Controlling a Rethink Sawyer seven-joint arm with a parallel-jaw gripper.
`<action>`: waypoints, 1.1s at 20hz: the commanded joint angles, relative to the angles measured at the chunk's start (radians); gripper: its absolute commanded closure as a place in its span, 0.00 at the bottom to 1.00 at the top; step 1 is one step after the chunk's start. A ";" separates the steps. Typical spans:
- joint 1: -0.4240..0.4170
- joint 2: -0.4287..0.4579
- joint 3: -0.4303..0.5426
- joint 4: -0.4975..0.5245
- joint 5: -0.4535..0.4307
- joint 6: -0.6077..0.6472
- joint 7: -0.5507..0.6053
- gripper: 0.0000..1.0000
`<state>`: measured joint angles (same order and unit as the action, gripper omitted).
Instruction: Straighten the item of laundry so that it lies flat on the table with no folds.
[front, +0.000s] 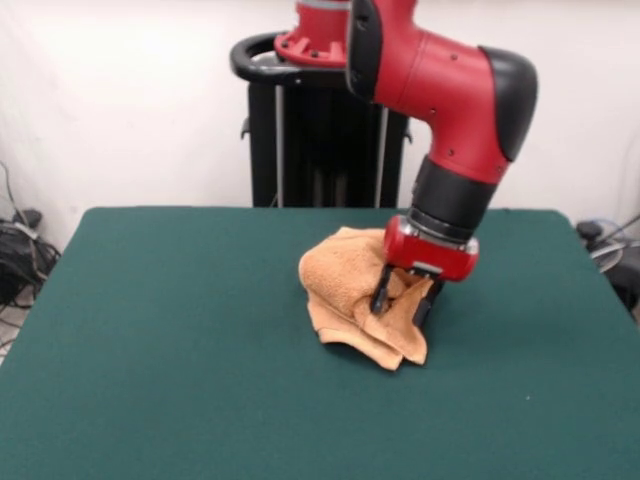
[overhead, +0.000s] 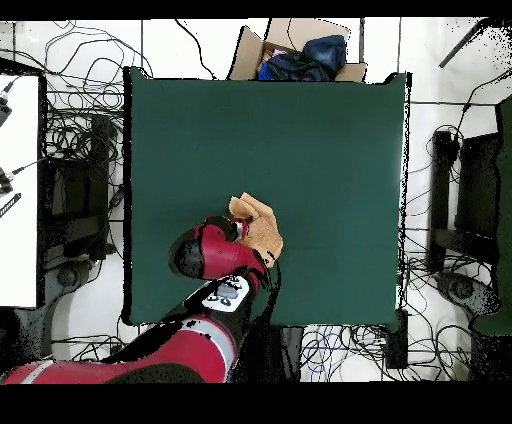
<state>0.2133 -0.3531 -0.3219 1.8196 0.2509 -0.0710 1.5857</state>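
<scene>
The orange-tan towel (front: 355, 300) lies crumpled in a folded heap on the dark green table (front: 150, 350), a little right of centre and toward the far side in the front view. My gripper (front: 402, 298) points down into the heap's right part. Its two black fingers (front: 381, 291) stand apart with a ridge of towel between them. In the overhead view the towel (overhead: 260, 228) shows partly, beside the red arm (overhead: 215, 255), which hides the gripper and the towel's near part. The table (overhead: 300, 140) is far larger than the towel.
The robot's black pedestal (front: 320, 130) stands behind the table's far edge. In the overhead view, a cardboard box with dark blue cloth (overhead: 300, 55) sits just beyond the table's top edge, and cables cover the floor around the table.
</scene>
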 joint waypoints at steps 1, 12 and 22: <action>-0.086 0.051 0.182 -0.067 -0.014 -0.084 0.216 0.00; -0.197 0.054 0.332 -0.036 -0.062 -0.198 0.264 0.00; -0.244 0.033 0.391 -0.008 -0.091 -0.240 0.278 0.00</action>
<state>-0.0092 -0.3660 -0.1225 1.8446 0.1798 -0.2212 1.5859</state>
